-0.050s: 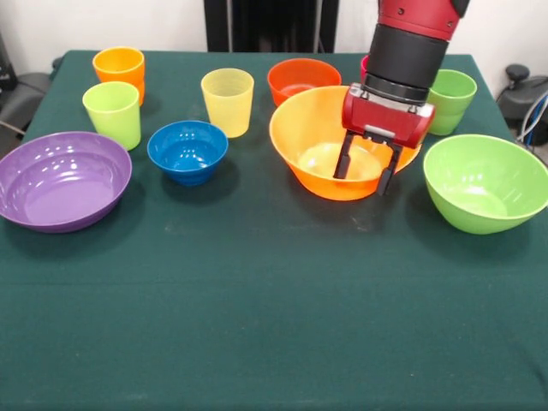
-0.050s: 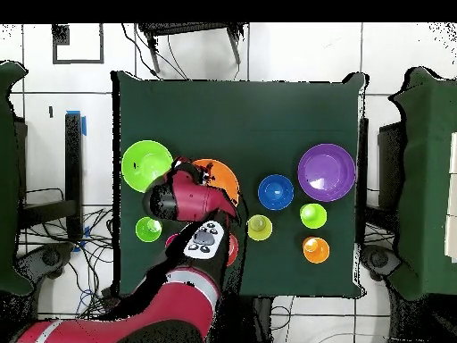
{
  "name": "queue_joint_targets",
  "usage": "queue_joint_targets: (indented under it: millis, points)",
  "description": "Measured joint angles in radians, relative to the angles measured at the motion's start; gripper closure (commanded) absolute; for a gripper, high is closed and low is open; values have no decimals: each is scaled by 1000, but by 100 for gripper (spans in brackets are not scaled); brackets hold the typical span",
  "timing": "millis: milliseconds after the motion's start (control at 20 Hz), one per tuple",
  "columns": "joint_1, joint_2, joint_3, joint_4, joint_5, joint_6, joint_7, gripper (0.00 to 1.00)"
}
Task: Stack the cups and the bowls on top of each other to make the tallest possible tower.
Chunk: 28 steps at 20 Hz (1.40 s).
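My end effector (image 1: 366,174) hangs spread and empty over the orange bowl's (image 1: 301,141) near rim, mid-tabletop (image 1: 257,300). I should straddle that rim squarely before closing, so the bowl lifts level.

The red and black arm (image 1: 409,43) reaches down, its gripper (image 1: 366,175) pointing downward with both black fingers (image 1: 343,159) spread apart.

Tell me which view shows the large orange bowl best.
The front view: the large orange bowl shows its rim, inside and outer wall, with the gripper hanging open-jawed in front of its near rim. In the overhead view the arm covers much of the bowl, leaving only an orange crescent.
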Motion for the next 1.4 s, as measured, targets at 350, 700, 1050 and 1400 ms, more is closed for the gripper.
queue_joint_targets:
  millis: [350,700,1050,1400]
  points:
    - [-30,-15,25,1,23,58,0,100]
    - [-34,-29,25,1,33,119,0,100]
    - [-47,-50,25,2,33,164,0,100]
    - [-100,-109,79,2,33,341,0,100]
